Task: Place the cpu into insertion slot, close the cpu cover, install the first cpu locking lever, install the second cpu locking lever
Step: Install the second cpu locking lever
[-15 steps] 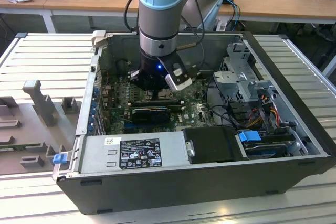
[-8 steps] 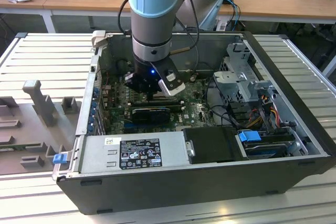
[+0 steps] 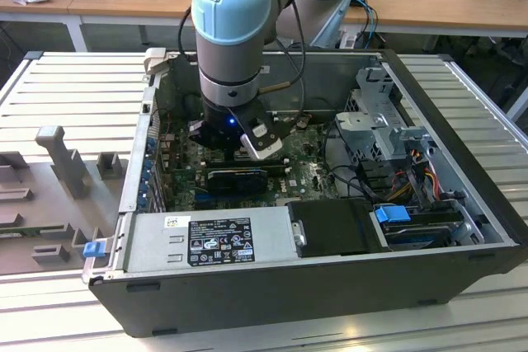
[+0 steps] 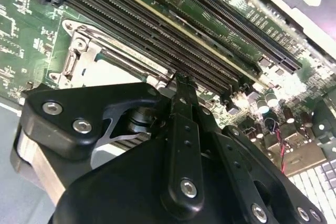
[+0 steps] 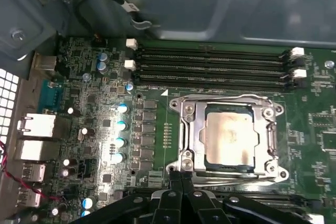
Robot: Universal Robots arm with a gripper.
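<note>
In the first wrist view the cpu (image 5: pixel 228 135), silver-grey with a tan smear on top, lies flat in the insertion slot (image 5: pixel 231 169). The cpu cover (image 5: pixel 191 129), a silvery frame, is folded down around it. A thin wire lever (image 5: pixel 226 98) runs along the frame's far side. My gripper (image 5: pixel 181 174) is shut, its black fingertips pressed together right at a corner of the socket frame, with nothing visible between them. The second wrist view shows the gripper (image 4: pixel 181 80) just beside the cover (image 4: pixel 86 51). In the exterior view the gripper (image 3: pixel 227 142) hangs low inside the computer case.
Long black memory slots (image 5: pixel 210 69) run beside the socket. Blue-topped capacitors (image 5: pixel 121 124) and rear ports (image 5: pixel 37 129) stand nearby. The case's grey wall (image 5: pixel 210 3) rises behind. A power supply (image 3: pixel 206 241), a black card (image 3: pixel 235 179) and a drive cage (image 3: pixel 379 121) surround the arm.
</note>
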